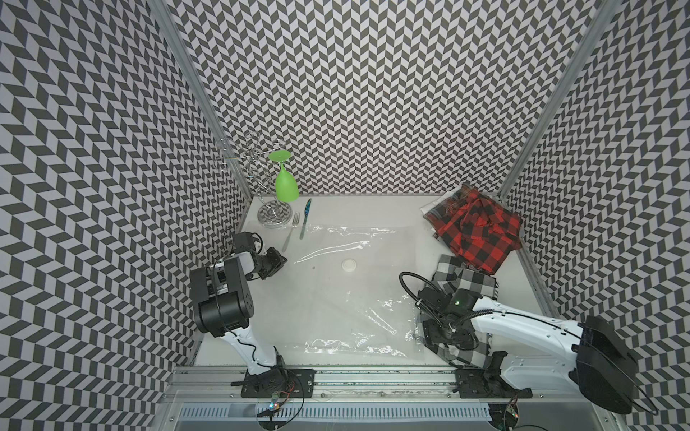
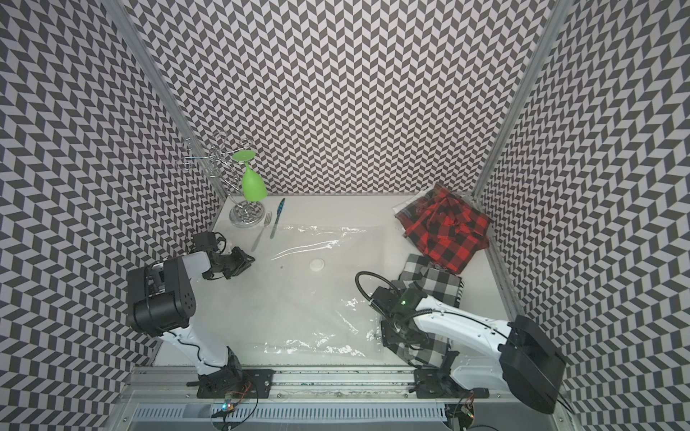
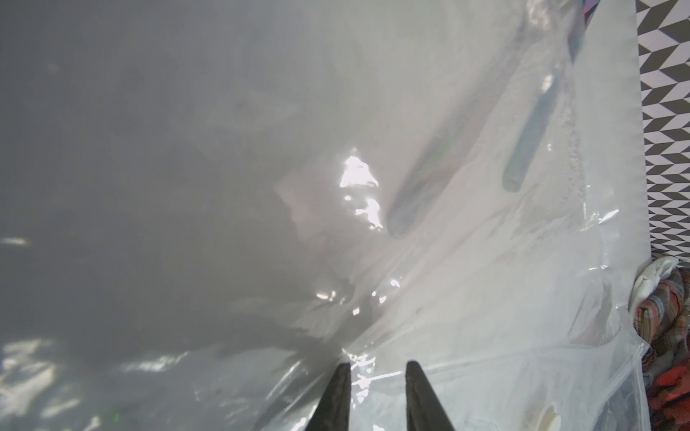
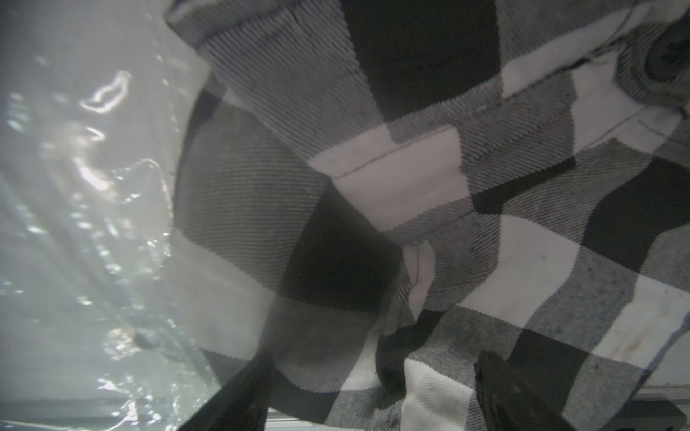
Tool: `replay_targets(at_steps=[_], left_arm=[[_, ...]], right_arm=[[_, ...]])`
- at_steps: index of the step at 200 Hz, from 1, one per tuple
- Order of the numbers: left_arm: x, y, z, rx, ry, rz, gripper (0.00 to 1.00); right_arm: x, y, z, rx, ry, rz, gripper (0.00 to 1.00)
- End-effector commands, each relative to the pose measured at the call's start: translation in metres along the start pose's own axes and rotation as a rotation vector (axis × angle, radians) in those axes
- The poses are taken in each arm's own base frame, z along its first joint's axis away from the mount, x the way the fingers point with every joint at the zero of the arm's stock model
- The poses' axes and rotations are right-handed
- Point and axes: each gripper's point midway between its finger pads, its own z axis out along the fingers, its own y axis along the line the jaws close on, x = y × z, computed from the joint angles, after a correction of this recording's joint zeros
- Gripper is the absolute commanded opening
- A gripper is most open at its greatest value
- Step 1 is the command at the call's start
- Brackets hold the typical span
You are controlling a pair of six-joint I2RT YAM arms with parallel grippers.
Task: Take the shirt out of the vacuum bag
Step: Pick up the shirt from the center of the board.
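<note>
The vacuum bag (image 1: 336,298) (image 2: 298,298) lies flat and clear across the table, its round white valve (image 1: 349,265) facing up. The black-and-white checked shirt (image 1: 466,283) (image 2: 437,283) lies crumpled along the bag's right edge. In the right wrist view a hazy film of plastic (image 4: 74,186) covers the shirt's (image 4: 410,179) near edge. My right gripper (image 1: 444,336) (image 4: 375,358) points down onto the shirt, jaws wide apart with cloth between them. My left gripper (image 1: 280,259) (image 3: 377,364) sits at the bag's left edge, its fingers a narrow gap apart over crinkled plastic (image 3: 485,298).
A red-and-black plaid shirt (image 1: 478,227) is heaped in the back right corner. At the back left stands a wire rack (image 1: 274,216) holding an upturned green glass (image 1: 286,183). A fork (image 1: 291,231) and a knife (image 1: 304,220) lie by the bag's far left corner. Patterned walls close three sides.
</note>
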Motion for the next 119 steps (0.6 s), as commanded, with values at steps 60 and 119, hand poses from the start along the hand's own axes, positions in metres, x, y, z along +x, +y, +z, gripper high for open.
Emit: replay_targets(at_steps=[60, 119], left_arm=[[0.057, 0.058, 0.019, -0.185, 0.181, -0.117, 0.29], [0.061, 0.058, 0.019, -0.181, 0.187, -0.116, 0.30]], right_arm=[[-0.003, 0.014, 0.015, 0.000, 0.035, -0.059, 0.80], [0.008, 0.015, 0.046, 0.001, 0.085, -0.035, 0.61]])
